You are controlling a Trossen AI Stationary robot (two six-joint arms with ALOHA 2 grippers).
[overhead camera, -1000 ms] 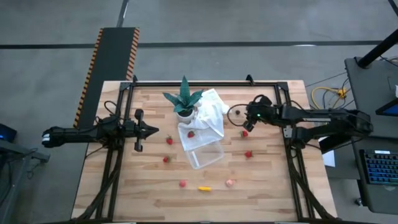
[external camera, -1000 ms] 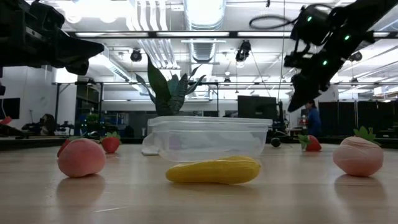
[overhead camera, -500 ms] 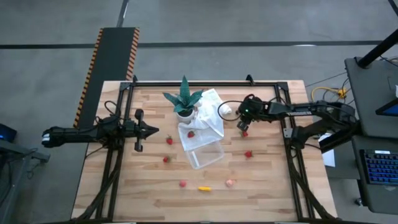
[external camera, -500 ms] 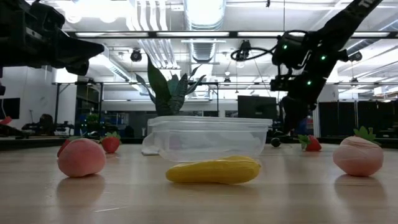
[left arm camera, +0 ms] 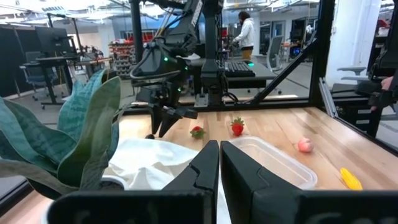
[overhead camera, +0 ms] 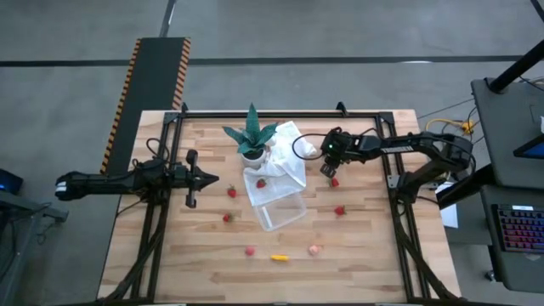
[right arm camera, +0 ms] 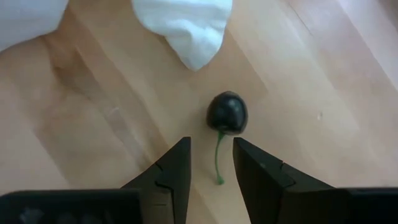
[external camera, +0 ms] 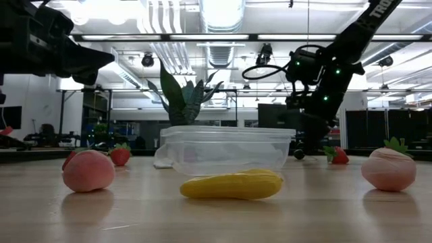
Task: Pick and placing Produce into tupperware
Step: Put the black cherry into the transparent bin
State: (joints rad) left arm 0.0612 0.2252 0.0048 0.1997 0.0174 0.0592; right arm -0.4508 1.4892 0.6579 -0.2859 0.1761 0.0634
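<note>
Cherry (right arm camera: 227, 112): near-black, green stem.
Cloth (right arm camera: 183, 25): white.
Desk (right arm camera: 93, 124): light wood grain.
Banana (external camera: 231, 184): yellow.
Peach (external camera: 88, 171): pink.
Plant (overhead camera: 250, 133): green.

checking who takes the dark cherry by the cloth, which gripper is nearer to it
Right. The right gripper hangs just above the dark cherry, fingers open toward it. The left gripper waits at the table's left side, beyond the white cloth.
</note>
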